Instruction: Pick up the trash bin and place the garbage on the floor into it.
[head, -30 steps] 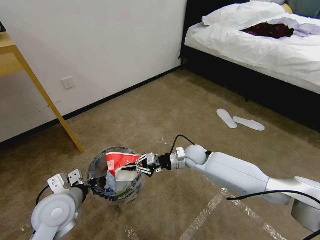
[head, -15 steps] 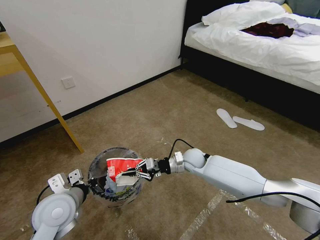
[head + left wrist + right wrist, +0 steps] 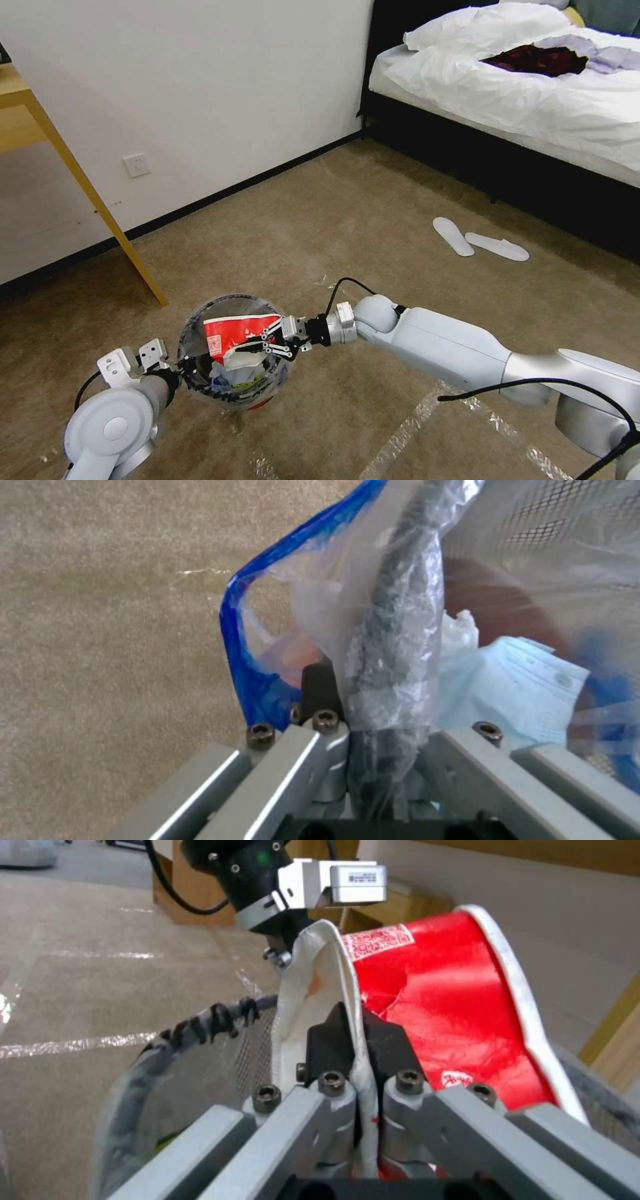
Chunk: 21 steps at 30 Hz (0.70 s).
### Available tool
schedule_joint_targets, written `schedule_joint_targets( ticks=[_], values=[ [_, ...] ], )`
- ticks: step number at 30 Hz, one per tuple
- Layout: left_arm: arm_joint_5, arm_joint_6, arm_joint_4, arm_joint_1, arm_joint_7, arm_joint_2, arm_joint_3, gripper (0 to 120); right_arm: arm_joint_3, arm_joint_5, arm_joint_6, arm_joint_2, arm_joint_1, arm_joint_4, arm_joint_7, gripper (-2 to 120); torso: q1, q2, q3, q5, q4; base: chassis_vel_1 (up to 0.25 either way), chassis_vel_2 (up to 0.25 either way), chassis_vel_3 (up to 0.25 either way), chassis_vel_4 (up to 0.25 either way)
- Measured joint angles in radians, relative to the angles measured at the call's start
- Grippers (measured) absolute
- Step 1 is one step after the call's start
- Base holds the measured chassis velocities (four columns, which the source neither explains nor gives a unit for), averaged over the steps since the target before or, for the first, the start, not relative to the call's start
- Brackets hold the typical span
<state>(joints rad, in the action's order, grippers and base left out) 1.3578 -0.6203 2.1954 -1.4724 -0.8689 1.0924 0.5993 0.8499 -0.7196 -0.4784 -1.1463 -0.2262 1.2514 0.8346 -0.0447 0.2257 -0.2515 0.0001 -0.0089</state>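
Note:
The trash bin, round with a clear crinkled liner and a red base, hangs low over the floor. My left gripper is shut on its near rim; the left wrist view shows the dark, bag-wrapped rim pinched between its fingers. My right gripper is over the bin's mouth, shut on the garbage: a crushed red-white paper bowl. In the right wrist view its fingertips clamp the bowl's white edge, with the mesh bin wall below. A bluish paper wad and other litter lie inside.
A yellow table leg stands just behind the bin. The bed is at the far right, with two white slippers before it. Tape strips cross the carpet near me, and a small scrap lies by the right wrist.
My right gripper has moved left and down with the bowl, bringing it deeper into the bin's mouth. The bin and left gripper have hardly moved.

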Motion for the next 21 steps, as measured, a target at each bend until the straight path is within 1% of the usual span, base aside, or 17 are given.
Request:
schedule_joint_targets(
  ticks=[7,12,13,14,15,16,17,19,20,21],
  values=[
    [-0.001,-0.001,0.001,-0.001,0.001,0.003,-0.002,0,0.003,-0.002,-0.008,-0.039,0.008,-0.036,-0.001,0,0.000,0.000,0.000,0.0001,0.0000,0.000,0.000,0.000,0.000],
    [-0.001,-0.001,0.003,-0.004,0.002,0.002,0.003,0,0.009,0.001,-0.028,-0.058,0.012,-0.067,-0.035,1,0.000,0.000,0.000,0.0000,-0.0001,0.000,0.000,0.000,0.000],
    [-0.001,-0.001,0.004,-0.005,0.002,0.000,0.005,0,0.019,0.002,-0.049,-0.068,0.017,-0.084,-0.067,9,0.000,0.000,0.000,0.0001,-0.0001,0.000,0.000,0.000,0.000],
    [0.000,-0.001,0.004,-0.005,0.002,0.000,0.005,0,0.022,0.003,-0.061,-0.076,0.019,-0.097,-0.077,13,0.000,0.000,0.000,0.0000,0.0000,0.000,0.000,0.000,0.000],
    [0.000,-0.001,0.004,-0.005,0.002,0.000,0.005,0,0.022,0.003,-0.061,-0.076,0.019,-0.097,-0.077,13,0.000,0.000,0.000,0.0000,0.0000,0.000,0.000,0.000,0.000],
    [0.000,-0.001,0.004,-0.005,0.002,-0.001,0.006,0,0.023,0.005,-0.064,-0.081,0.021,-0.105,-0.080,19,0.000,0.000,0.000,0.0001,0.0001,0.000,0.000,0.000,0.000],
    [0.000,-0.001,0.004,-0.005,0.002,-0.001,0.006,0,0.023,0.005,-0.064,-0.081,0.021,-0.105,-0.080,19,0.000,0.000,0.000,0.0001,0.0001,0.000,0.000,0.000,0.000],
    [0.002,-0.001,0.004,-0.003,0.002,-0.003,0.006,0,0.018,0.005,-0.065,-0.082,0.026,-0.112,-0.083,30,0.000,0.000,0.000,0.0001,0.0000,0.000,0.000,0.000,0.000],
    [0.002,-0.001,0.004,-0.003,0.002,-0.003,0.006,0,0.018,0.005,-0.065,-0.082,0.026,-0.112,-0.083,30,0.000,0.000,0.000,0.0001,0.0000,0.000,0.000,0.000,0.000],
    [0.003,-0.001,0.004,-0.002,0.002,-0.004,0.006,0,0.014,0.004,-0.065,-0.079,0.028,-0.112,-0.083,36,0.000,0.000,0.000,0.0001,0.0000,0.000,0.000,0.000,0.000]
  ],
)
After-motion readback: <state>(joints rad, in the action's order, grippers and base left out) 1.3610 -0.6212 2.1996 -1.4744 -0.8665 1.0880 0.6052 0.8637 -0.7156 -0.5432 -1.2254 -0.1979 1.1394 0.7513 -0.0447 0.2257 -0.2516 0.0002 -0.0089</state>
